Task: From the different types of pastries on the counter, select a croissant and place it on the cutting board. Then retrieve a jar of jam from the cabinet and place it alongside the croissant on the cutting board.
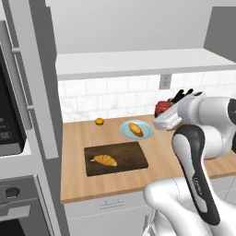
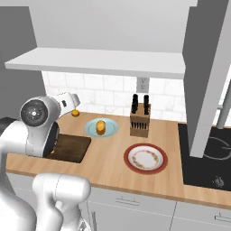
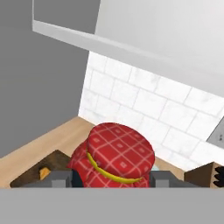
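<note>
The table (image 1: 110, 179) carries the cutting board (image 1: 133, 161) with the croissant (image 1: 106, 160) on its left half. The pincer (image 3: 111, 180) grips the jar of jam (image 3: 114, 156) above; lower it upright onto the bare right half.

The counter (image 1: 92, 177) carries the cutting board (image 1: 133, 161), a blue plate (image 1: 125, 131), an orange (image 1: 99, 121), a knife block (image 2: 140, 121) and a red-rimmed plate (image 2: 145, 158).

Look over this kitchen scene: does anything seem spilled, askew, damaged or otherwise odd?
Nothing stands out. The croissant lies flat on the cutting board, the bun sits on its plate, and the gripper holds the jar of jam.
</note>
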You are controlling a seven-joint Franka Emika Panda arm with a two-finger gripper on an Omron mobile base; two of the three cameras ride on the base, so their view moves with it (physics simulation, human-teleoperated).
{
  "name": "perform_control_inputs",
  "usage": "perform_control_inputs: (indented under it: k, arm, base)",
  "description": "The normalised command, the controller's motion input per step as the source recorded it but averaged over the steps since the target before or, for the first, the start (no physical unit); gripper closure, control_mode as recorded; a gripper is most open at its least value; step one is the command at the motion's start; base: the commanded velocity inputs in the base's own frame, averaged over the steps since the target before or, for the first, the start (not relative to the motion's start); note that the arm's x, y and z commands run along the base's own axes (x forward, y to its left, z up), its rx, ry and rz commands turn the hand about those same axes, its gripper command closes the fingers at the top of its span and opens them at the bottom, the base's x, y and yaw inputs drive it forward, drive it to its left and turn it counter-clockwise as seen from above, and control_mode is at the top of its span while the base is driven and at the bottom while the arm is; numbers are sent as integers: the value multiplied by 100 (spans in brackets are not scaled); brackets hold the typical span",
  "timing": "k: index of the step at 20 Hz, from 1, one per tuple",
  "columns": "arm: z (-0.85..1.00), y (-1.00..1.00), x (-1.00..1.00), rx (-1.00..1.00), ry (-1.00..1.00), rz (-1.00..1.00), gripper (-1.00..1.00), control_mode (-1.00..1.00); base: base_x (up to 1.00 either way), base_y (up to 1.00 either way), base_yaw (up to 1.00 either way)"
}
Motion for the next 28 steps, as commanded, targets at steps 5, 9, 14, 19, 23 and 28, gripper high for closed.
perform_control_inputs:
  k: [5,9,14,19,23,28]
  arm:
    - [-45,2,4,-3,-4,0,100,-100]
    - [-100,8,23,-6,-22,0,100,-100]
    - [-42,1,8,1,-4,0,100,-100]
    - [-93,-5,40,29,-21,5,100,-100]
    - [-44,-4,12,13,-11,8,100,-100]
    - [-8,0,15,0,0,10,100,-100]
  base:
    - [0,0,0]
    - [0,0,0]
    - [0,0,0]
    - [0,0,0]
    - [0,0,0]
    - [0,0,0]
